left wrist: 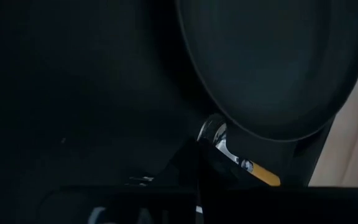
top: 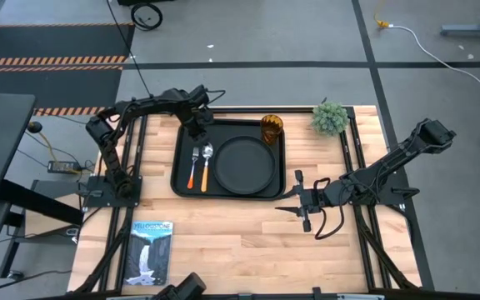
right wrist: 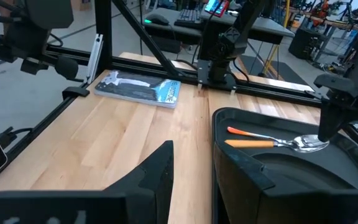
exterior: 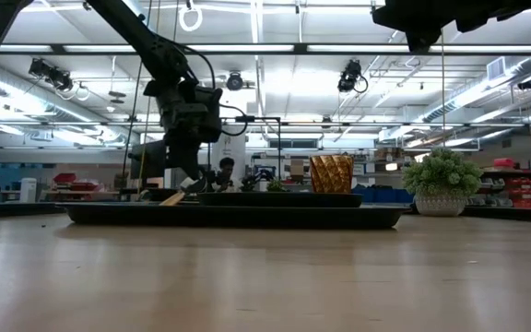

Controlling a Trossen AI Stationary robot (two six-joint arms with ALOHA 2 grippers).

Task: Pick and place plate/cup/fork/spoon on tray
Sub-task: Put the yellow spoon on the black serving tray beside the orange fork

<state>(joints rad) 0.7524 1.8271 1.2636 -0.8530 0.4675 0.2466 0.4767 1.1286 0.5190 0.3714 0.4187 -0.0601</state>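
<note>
Where plate (top: pixel 244 163) lies, tray (top: pixel 179 182)

Left gripper (top: pixel 200 133) low, right gripper (top: pixel 300 202) open.

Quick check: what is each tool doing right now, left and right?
Left tool: over the tray near the spoon, holding nothing; it is shut.
Right tool: open, empty, beside the tray.

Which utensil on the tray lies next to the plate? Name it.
The spoon, with the yellow-orange handle, lies right beside the plate. The fork, with the red-orange handle, lies on the spoon's far side, nearer the tray's edge.
</note>
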